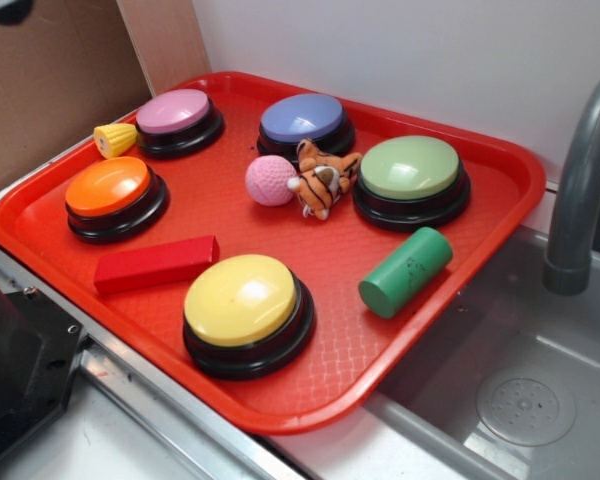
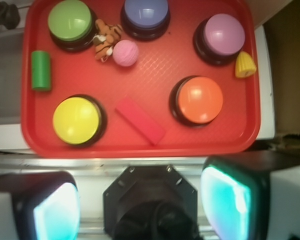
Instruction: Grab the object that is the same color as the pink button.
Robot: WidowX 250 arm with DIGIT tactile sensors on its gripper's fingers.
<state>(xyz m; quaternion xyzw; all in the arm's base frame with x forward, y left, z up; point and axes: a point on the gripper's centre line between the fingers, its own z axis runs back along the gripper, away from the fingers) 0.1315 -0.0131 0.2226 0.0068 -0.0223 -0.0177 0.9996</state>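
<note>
Pink knit ball (image 1: 271,181), the match for the pink button (image 1: 174,112), sits near the middle of the red tray (image 1: 420,330), touching the tiger plush (image 1: 323,177) on one side and lying between the blue-purple button (image 1: 302,119) and the open tray floor. The plush crowds it on the side toward the green button (image 1: 410,168), so an approach from the bare side looks cleaner. The pink button itself stands well apart at a far corner, with a small yellow corn-like toy (image 1: 115,139) just beside it. Further out are an orange button (image 1: 108,187), a yellow button (image 1: 240,300), a red block (image 1: 156,264) and a green cylinder (image 1: 405,271), all spread loosely, seemingly as distractors. The hand (image 2: 140,200) hangs high above the tray's near edge, its two fingers (image 2: 225,200) wide apart and holding nothing, and the reach has begun. The tray rests on a tabletop beside a grey sink (image 1: 520,400) with a faucet (image 1: 580,190); a white wall and cardboard stand behind.
</note>
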